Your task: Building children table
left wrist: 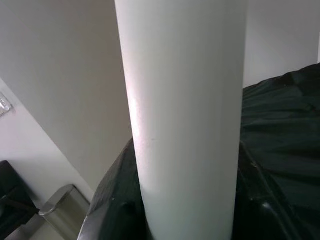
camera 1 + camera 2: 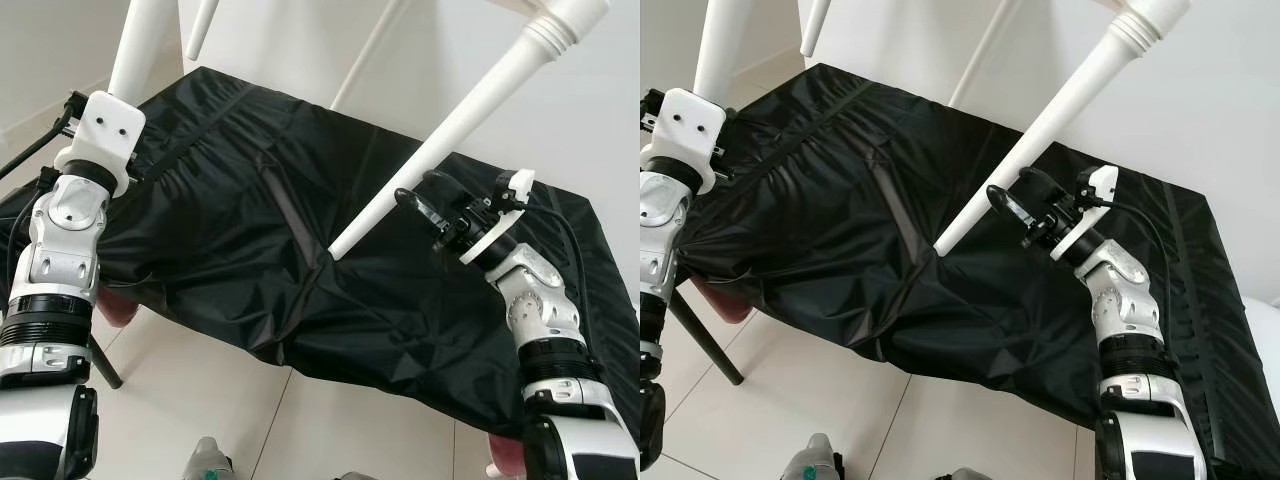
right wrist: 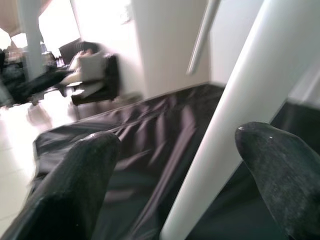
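A humanoid robot stands at a desk draped in a black cover (image 2: 330,290), working on an upright white children's table whose legs angle down over the cloth. The landmark here is the long white leg (image 2: 450,140) with a turned collar near its upper end; it slants across the black cover, and its lower tip sits just above the cloth near the cover's middle fold.

The right gripper (image 2: 425,212) reaches toward that leg from the side nearer the robot, close to the leg's lower end. Its jaws are spread: in the right wrist view the two black fingers (image 3: 80,175) stand wide apart with the leg (image 3: 235,115) running between them, closer to one finger than the other (whether either finger touches the leg cannot be told).

Away from the slanted leg, toward the robot's left, a second white leg (image 2: 140,45) comes down steeply at the far edge of the cover. The left arm's white wrist block (image 2: 100,135) sits at the base of this leg. In the left wrist view that second leg (image 1: 182,115) stands straight ahead, very close, with dark shapes at either side of its base; whether the left jaws grip it cannot be told.

A thinner white rail (image 2: 365,55) crosses behind the slanted leg, against the pale wall.
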You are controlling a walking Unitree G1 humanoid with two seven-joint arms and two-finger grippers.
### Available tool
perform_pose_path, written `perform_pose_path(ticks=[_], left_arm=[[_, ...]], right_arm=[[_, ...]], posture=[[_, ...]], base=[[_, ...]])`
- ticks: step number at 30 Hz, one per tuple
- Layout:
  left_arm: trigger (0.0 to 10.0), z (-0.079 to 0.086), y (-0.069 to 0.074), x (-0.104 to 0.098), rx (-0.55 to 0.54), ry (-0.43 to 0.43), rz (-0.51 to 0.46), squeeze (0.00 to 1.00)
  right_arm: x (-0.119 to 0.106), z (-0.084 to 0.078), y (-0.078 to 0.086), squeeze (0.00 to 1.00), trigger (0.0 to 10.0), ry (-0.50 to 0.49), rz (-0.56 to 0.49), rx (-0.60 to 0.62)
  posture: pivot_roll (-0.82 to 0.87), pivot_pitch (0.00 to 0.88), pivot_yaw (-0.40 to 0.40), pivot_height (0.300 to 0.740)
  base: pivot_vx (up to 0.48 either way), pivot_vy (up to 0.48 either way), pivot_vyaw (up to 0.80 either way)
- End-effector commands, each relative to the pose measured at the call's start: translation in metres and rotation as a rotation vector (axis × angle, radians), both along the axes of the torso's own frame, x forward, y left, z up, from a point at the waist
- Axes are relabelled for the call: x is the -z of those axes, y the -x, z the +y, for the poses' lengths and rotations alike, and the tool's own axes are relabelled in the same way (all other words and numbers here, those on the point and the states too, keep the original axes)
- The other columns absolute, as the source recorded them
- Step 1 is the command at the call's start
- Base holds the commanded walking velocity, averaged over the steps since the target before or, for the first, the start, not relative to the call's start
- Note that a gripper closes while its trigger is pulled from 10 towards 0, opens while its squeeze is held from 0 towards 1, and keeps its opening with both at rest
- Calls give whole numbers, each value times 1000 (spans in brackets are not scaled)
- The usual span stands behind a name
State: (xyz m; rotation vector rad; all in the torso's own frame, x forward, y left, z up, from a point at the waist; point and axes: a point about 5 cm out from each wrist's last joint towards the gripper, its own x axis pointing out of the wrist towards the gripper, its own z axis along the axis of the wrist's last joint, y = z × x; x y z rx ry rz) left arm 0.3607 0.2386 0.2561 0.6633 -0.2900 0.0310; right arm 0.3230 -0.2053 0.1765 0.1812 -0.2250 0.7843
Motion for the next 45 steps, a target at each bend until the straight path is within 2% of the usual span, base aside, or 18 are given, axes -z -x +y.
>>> perform_pose_path(ticks=[1, 4, 5, 6, 9, 11, 15, 17, 23, 30, 31, 35, 36, 39, 42, 45], left_arm=[[10000, -16, 1, -29, 41, -62, -120, 0], [10000, -15, 0, -28, 41, -64, -115, 0], [10000, -15, 0, -28, 41, -64, -115, 0], [10000, -16, -1, -28, 44, -62, -113, 0], [10000, -17, -2, -28, 45, -61, -112, 0], [10000, -18, -3, -28, 50, -60, -110, 0], [10000, -20, -3, -28, 55, -59, -110, 0], [10000, -20, -2, -28, 57, -61, -108, 0], [10000, -21, -2, -27, 57, -61, -105, 0], [10000, -22, -1, -26, 60, -60, -102, 0], [10000, -23, -1, -25, 61, -59, -100, 0], [10000, -24, -1, -24, 63, -59, -97, 0], [10000, -24, -1, -23, 65, -61, -94, 0], [10000, -25, -1, -22, 67, -64, -89, 0], [10000, -25, -1, -21, 67, -64, -89, 0], [10000, -25, 0, -21, 66, -61, -84, 0]], right_arm=[[-3, -5, 3, 0, 10000, 5, -3, -11], [-1, -18, 5, 0, 10000, 45, 4, 23], [-1, -18, 5, 0, 10000, 45, 4, 23], [-3, -25, 0, 0, 10000, 36, 3, 86], [-5, -25, -4, 0, 10000, 15, -3, 110], [-9, -19, -12, 0, 10000, -22, -19, 131], [-12, -12, -18, 0, 10000, -55, -24, 138], [-14, 1, -29, 0, 10000, -120, -13, 124], [-18, 14, -43, 0, 10000, -169, -17, 151], [-33, 19, -57, 0, 10000, -285, -25, 234], [-37, 19, -59, 0, 4745, -313, -28, 249], [-40, 19, -61, 0, 4745, -344, -30, 267], [-44, 23, -61, 0, 0, -351, -51, 253], [-52, 28, -58, 0, 0, -386, -106, 212], [-54, 28, -58, 0, 0, -395, -113, 207], [-61, 30, -56, 0, 0, -411, -166, 209]], posture=[[29, 0, -83, 740], [23, 0, -79, 740], [23, 0, -79, 740], [18, 0, -75, 740], [18, 0, -75, 740], [19, 0, -71, 740], [24, 0, -70, 740], [33, 0, -71, 740], [41, 0, -73, 740], [43, 0, -75, 740], [44, 0, -76, 740], [44, 0, -76, 740], [50, 0, -79, 740], [51, 0, -79, 740], [51, 0, -79, 740], [56, 0, -80, 740]], base=[[0, 0, 0], [0, 0, 0], [0, 0, 0], [0, 0, 0], [0, 0, 0], [0, 0, 0], [0, 0, 0], [0, 0, 0], [0, 0, 0], [0, 0, 0], [0, 0, 0], [0, 0, 0], [0, 0, 0], [0, 0, 0], [0, 0, 0], [0, 0, 0]])
